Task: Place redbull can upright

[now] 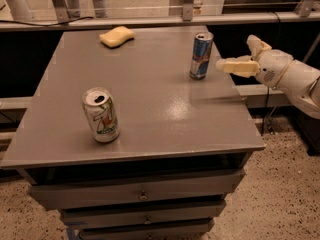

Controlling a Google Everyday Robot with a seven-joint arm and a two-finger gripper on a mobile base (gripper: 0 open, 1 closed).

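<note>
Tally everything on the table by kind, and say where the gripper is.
Cans: 2 (redbull can, 7UP can)
Sponges: 1 (yellow sponge)
Total: 3
The gripper is open, to the right of the redbull can and not touching it.

Count on surface (150,104):
- Cans: 2. One redbull can (201,55) and one 7UP can (101,115), the latter left of and nearer than the redbull can.
- Yellow sponge (116,36): 1, left of the redbull can, farther back.
- Pincer (236,53): not on the surface, just right of the redbull can, not touching it, fingers spread.
</note>
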